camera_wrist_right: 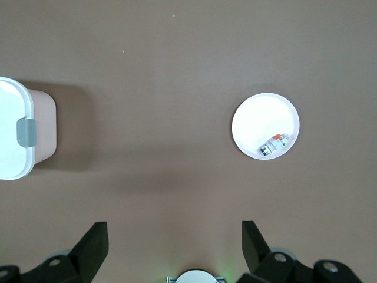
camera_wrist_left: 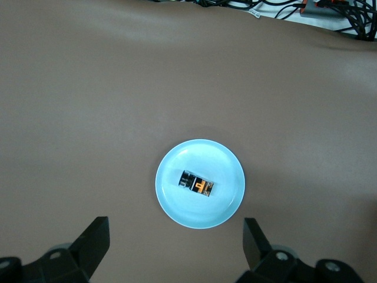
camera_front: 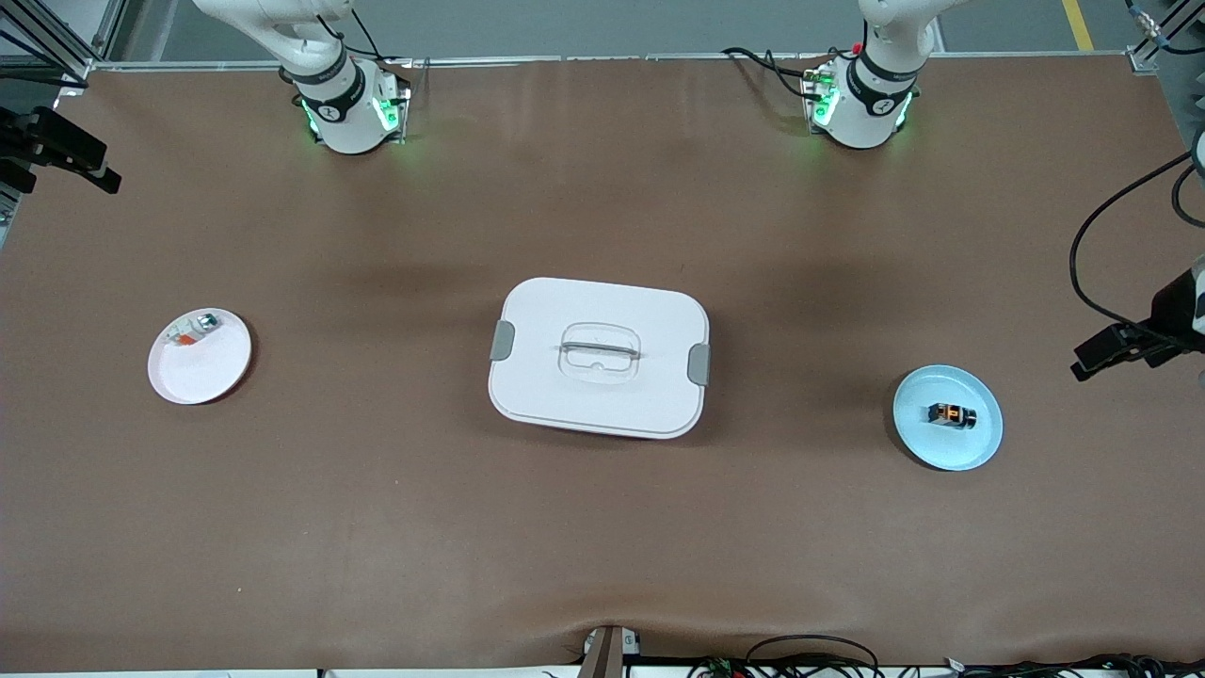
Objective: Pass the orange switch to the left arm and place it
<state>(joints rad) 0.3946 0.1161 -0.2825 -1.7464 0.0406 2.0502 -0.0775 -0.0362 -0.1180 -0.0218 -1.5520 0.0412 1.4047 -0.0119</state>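
Note:
The orange switch (camera_front: pixel 951 414), orange-bodied with black parts, lies on a light blue plate (camera_front: pixel 970 447) toward the left arm's end of the table. In the left wrist view the switch (camera_wrist_left: pixel 197 184) lies in the middle of that plate (camera_wrist_left: pixel 221 206). My left gripper (camera_wrist_left: pixel 175 236) is open and empty, high over bare table beside the plate. My right gripper (camera_wrist_right: pixel 174 236) is open and empty, high over the table by its own base. The white box (camera_front: pixel 600 356) with grey clips stands mid-table; its end also shows in the right wrist view (camera_wrist_right: pixel 13 138). Both grippers show in the front view.
A white plate (camera_front: pixel 202 372) toward the right arm's end holds a whitish part with green and red bits (camera_front: pixel 193 331); both show in the right wrist view (camera_wrist_right: pixel 253 118). Black gear juts in at both table ends (camera_front: pixel 1134 344). Cables lie along the table's near edge (camera_front: pixel 810 654).

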